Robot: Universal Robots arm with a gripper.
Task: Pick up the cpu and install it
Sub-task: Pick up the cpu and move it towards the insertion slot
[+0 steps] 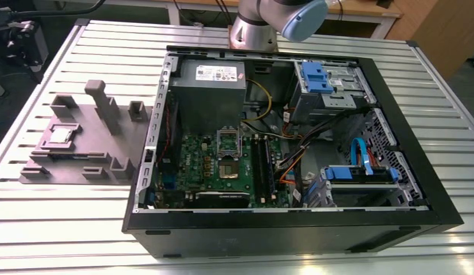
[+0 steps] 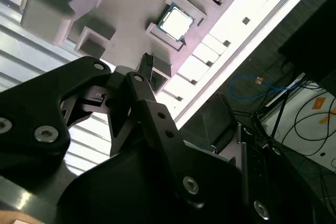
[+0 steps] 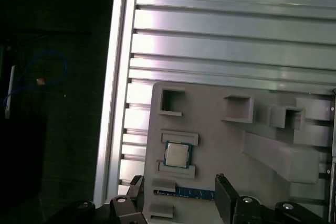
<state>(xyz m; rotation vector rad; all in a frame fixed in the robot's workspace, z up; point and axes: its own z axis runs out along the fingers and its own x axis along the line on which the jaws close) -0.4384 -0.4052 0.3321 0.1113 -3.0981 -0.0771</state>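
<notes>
The cpu (image 1: 62, 135) is a small silvery square chip lying in a recess of the purple-grey tray (image 1: 76, 166) at the exterior view's left. Both wrist views look down on it, cpu (image 3: 177, 155) and cpu (image 2: 176, 22), framed by raised blocks. My gripper (image 3: 180, 192) hovers beside the tray, open, with its two dark fingers (image 3: 223, 192) spread wide and nothing between them. It is clear of the chip. The open computer case (image 1: 420, 172) lies on its side with the green motherboard (image 1: 198, 160) and its empty socket (image 1: 226, 167) exposed.
The tray and case rest on a ribbed aluminium table (image 1: 245, 252). A tall post (image 1: 99, 103) and several raised blocks stand on the tray near the chip. Inside the case are a grey power supply (image 1: 210, 86), blue drive brackets (image 1: 317, 77) and loose cables (image 1: 298, 154). The table edge (image 3: 113, 103) runs beside the tray.
</notes>
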